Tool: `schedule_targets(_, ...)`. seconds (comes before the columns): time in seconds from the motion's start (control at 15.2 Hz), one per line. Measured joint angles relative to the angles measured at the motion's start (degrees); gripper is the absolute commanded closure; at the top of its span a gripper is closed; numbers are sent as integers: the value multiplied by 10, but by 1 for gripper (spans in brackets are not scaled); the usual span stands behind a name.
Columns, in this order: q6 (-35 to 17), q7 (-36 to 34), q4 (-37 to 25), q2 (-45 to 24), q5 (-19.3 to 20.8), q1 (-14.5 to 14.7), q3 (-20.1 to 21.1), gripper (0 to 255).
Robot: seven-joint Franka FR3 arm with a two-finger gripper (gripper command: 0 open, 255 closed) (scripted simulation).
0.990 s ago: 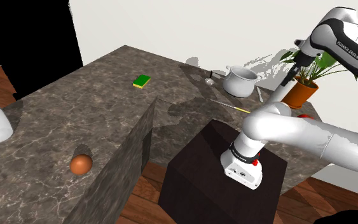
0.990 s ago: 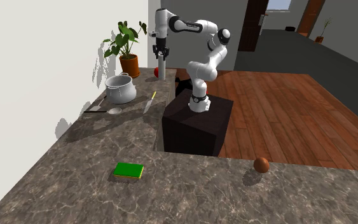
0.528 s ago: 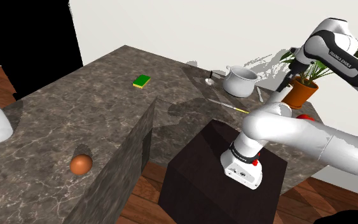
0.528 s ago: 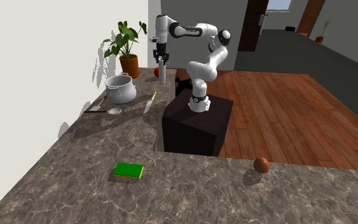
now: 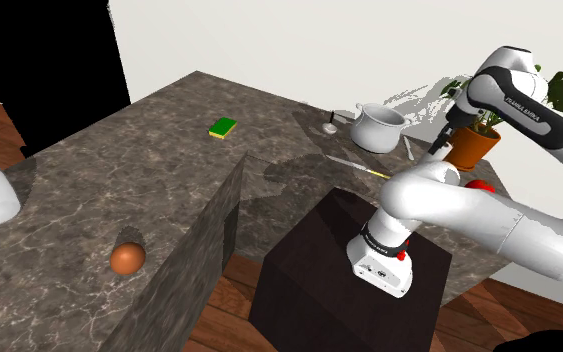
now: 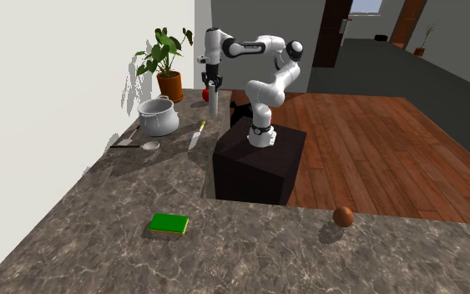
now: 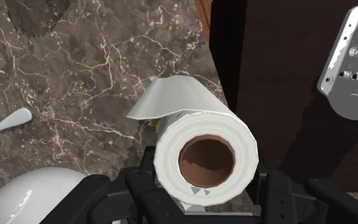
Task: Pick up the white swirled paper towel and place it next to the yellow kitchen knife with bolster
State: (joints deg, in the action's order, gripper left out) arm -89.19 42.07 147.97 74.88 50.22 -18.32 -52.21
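Seen from across the room in the second exterior view, the paper towel (image 6: 213, 101) stands upright under the gripper (image 6: 211, 83) at the upper middle of the frame, over the counter (image 6: 99, 209) edge by the dark stand (image 6: 254, 167). Whether its lower end touches the stone I cannot tell. The yellow knife (image 6: 197, 134) lies near it, down and to the left, beside the white pot (image 6: 159, 117). In the shoulder view the gripper (image 5: 445, 130) is half lost behind the arm's white elbow at the upper right, but the knife (image 5: 359, 166) is plain. The wrist view shows the grip: the fingers (image 7: 139, 188) clasp the paper towel (image 7: 206, 159) from both sides. Its brown core faces the camera, a loose sheet curls off it, and the pot (image 7: 31, 197) is cut off by the frame's edge
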Motion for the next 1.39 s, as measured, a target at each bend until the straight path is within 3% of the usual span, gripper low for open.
schedule_targets(0.4,-30,-4,35,8,36,-11,-39,255)
schedule_targets(0.86,-34,-5,39,8,41,-12,-44,255)
schedule_targets(0.92,-34,-5,39,8,41,-12,-44,0)
schedule_targets(1.39,-29,-4,34,8,35,-11,-38,0)
